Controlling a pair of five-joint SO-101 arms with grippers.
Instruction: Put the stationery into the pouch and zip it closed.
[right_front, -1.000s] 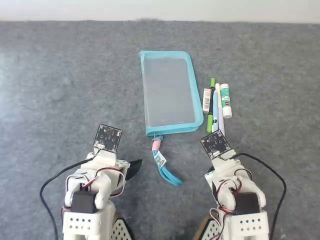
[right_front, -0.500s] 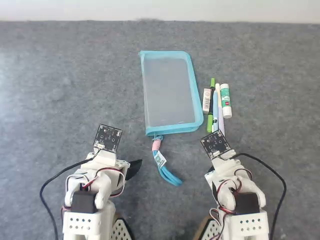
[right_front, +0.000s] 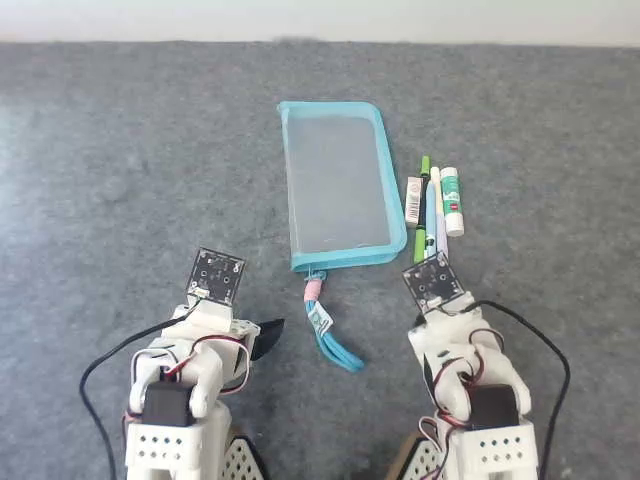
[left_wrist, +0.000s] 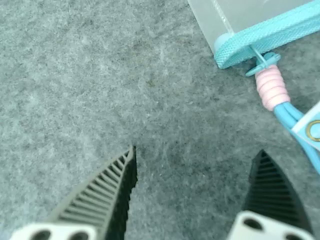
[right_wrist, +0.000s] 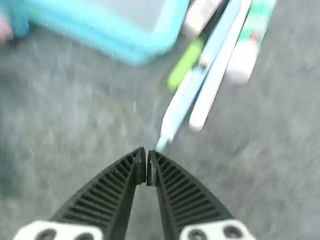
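near pouch (left_wrist: 265, 36), left hand (left_wrist: 196, 152) spread, near pens (right_wrist: 202, 75), right hand (right_wrist: 147, 152) pressed together

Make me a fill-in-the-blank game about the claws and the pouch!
1. The left claw is ___.
2. The right claw is ___.
3. The bead on the pouch strap is coloured ___.
4. The glue stick lies outside the pouch, on the ___.

Missing words: open; shut; pink; table.
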